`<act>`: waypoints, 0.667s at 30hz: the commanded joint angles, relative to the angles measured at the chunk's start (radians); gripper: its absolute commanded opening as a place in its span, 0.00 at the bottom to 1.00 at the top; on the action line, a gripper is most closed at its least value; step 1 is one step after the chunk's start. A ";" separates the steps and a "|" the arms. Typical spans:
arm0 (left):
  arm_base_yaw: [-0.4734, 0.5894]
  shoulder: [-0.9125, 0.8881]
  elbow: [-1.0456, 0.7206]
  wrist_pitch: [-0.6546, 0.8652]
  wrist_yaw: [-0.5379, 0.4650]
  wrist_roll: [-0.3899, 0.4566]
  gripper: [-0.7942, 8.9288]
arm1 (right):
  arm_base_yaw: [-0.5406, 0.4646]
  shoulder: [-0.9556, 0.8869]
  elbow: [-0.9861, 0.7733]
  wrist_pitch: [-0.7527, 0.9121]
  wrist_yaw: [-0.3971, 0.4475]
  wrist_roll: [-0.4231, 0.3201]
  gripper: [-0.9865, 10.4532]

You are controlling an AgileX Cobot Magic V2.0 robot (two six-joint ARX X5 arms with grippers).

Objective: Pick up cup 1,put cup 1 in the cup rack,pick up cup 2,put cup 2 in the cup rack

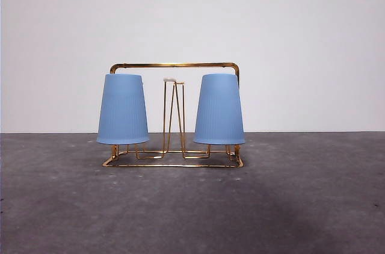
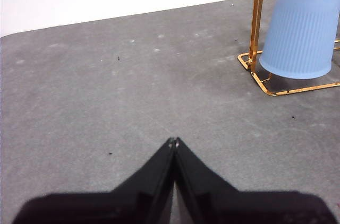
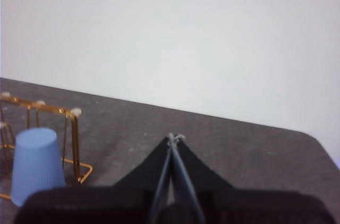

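Cups hang upside down on the cup rack, one at each end, so both placements look done; the step in hand is, by this judgement, only to keep clear and finish. Doing that well means holding both arms away from the rack, lifting rather than sweeping sideways, since a brush against either light cup could tip it off its prong; nothing needs gripping now. The left gripper hovers over bare grey table, its jaws pressed together with nothing between them, well apart from the nearest cup; the right gripper is likewise closed tip to tip and empty, off to the rack's other side.

The left cup and the right cup are pale blue, finely ribbed, tapered toward the closed base that now points up; their rims sit just above the rack's base wire. The rack is thin gold wire, an arched frame behind, a narrow hairpin prong standing free in the middle between the cups; it stands at the middle of the table, before a white wall.
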 commanded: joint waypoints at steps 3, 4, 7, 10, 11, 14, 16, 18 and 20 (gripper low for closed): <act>0.003 0.001 -0.010 0.005 0.005 -0.010 0.08 | -0.006 -0.094 -0.195 0.122 -0.002 0.083 0.09; 0.003 0.001 -0.010 0.005 0.004 -0.010 0.08 | -0.006 -0.111 -0.227 0.141 0.002 0.092 0.09; 0.003 0.002 -0.010 0.005 0.004 -0.010 0.08 | -0.006 -0.163 -0.320 0.193 0.003 0.105 0.09; 0.003 0.001 -0.010 0.005 0.005 -0.010 0.08 | -0.006 -0.211 -0.399 0.216 0.006 0.111 0.09; 0.003 0.001 -0.010 0.005 0.004 -0.010 0.08 | -0.006 -0.226 -0.423 0.218 0.010 0.112 0.09; 0.003 0.001 -0.010 0.005 0.004 -0.010 0.08 | -0.006 -0.262 -0.482 0.219 0.016 0.112 0.09; 0.003 0.002 -0.010 0.005 0.005 -0.010 0.08 | -0.006 -0.275 -0.520 0.220 0.016 0.113 0.09; 0.003 0.002 -0.010 0.005 0.005 -0.010 0.08 | -0.005 -0.275 -0.547 0.218 0.016 0.113 0.09; 0.003 0.002 -0.010 0.005 0.004 -0.010 0.08 | -0.005 -0.275 -0.575 0.218 0.016 0.133 0.09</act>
